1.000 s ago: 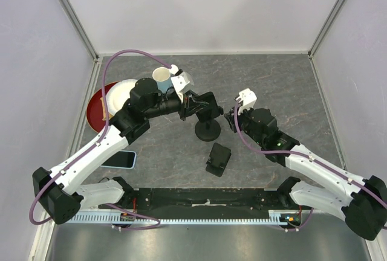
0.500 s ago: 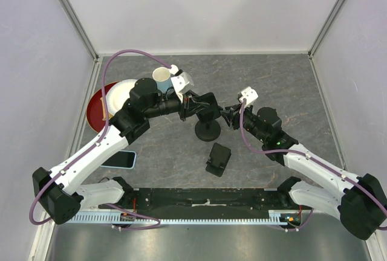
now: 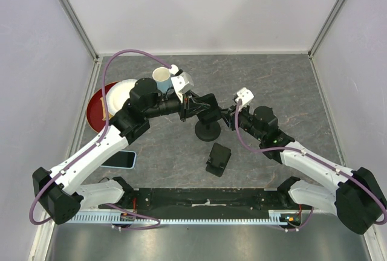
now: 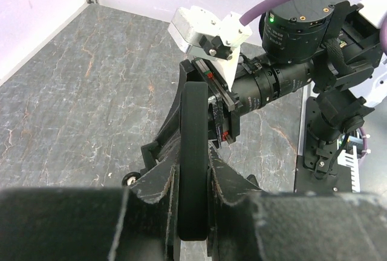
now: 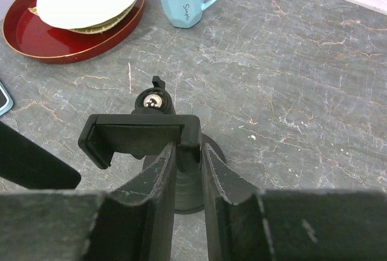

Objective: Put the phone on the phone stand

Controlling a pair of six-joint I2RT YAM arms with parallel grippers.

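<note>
Right pincer (image 5: 187,150) nearer phone stand (image 5: 138,135), base (image 5: 216,154) half-hidden

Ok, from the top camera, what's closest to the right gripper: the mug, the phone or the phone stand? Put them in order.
1. The phone stand, middle, touching the right gripper.
2. The mug, farther back, left.
3. The phone, front left.

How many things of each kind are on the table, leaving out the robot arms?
Plates: 2 (red plate, white plate; a further one between them is unclear)
Blue mug: 1
Phone: 1
Phone stand: 1
Black folded object: 1
Total: 6
</note>
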